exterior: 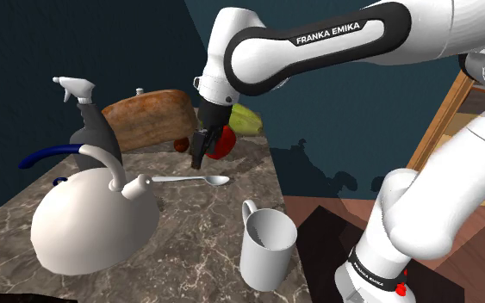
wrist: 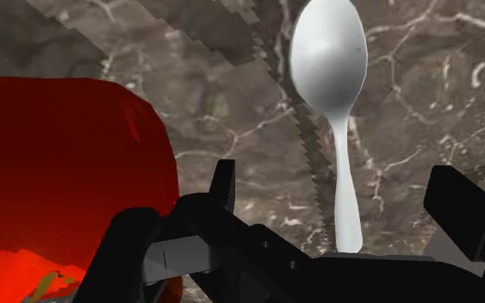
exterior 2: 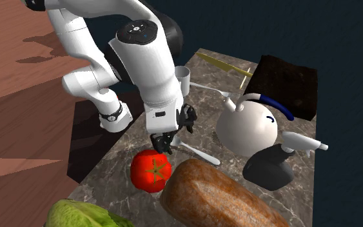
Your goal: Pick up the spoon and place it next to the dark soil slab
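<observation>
While spread wide in wrist view, claw [wrist: 333, 176] astride spoon [wrist: 329, 64]

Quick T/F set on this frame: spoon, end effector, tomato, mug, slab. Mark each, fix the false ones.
1. The spoon lies flat on the marbled counter. True.
2. The end effector is shut on the spoon. False: its fingers stand apart, with the handle between them untouched.
3. A red tomato sits close beside the end effector. True.
4. The mug lies on its side. False: it stands upright.
5. The spoon lies right next to the dark slab. False: the white kettle stands between them.
</observation>
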Controlling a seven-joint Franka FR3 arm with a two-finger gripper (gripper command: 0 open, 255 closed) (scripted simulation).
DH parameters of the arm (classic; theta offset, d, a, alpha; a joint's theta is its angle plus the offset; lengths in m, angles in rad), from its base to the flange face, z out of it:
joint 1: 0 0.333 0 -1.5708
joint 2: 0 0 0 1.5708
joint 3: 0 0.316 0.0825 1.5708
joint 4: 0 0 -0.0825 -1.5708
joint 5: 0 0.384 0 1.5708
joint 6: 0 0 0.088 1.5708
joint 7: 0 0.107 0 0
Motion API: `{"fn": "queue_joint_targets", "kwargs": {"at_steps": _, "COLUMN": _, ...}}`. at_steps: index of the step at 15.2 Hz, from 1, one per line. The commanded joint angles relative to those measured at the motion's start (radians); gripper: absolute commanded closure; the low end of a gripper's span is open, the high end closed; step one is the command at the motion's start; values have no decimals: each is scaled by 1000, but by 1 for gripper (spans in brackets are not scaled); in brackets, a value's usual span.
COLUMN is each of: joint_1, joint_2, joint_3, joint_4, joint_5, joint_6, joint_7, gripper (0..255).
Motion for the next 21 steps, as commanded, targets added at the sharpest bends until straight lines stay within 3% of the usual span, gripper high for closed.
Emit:
{"fn": "queue_joint_targets", "kwargs": {"at_steps": 1, "joint_1": 17, "joint_2": 45, "joint_3": 14, "joint_4": 31, "joint_5": 11, "joint_6": 40, "joint_7": -21, "gripper": 0}}
{"fn": "queue_joint_targets", "kwargs": {"at_steps": 10, "joint_1": 31, "joint_2": 120, "joint_3": 37, "joint_4": 2, "joint_5": 15, "joint_6": 160, "joint_7": -27, "gripper": 0}}
{"fn": "queue_joint_targets", "kwargs": {"at_steps": 18, "joint_1": 31, "joint_2": 120, "joint_3": 37, "joint_4": 2, "joint_5": 15, "joint_6": 160, "joint_7": -27, "gripper": 0}}
{"fn": "queue_joint_targets", "kwargs": {"at_steps": 19, "joint_1": 31, "joint_2": 120, "joint_3": 37, "joint_4": 2, "joint_5": 15, "joint_6": 160, "joint_7": -27, "gripper": 255}}
{"fn": "queue_joint_targets", "kwargs": {"at_steps": 21, "joint_1": 31, "joint_2": 120, "joint_3": 37, "joint_4": 2, "joint_5": 15, "joint_6": 160, "joint_7": -27, "gripper": 255}}
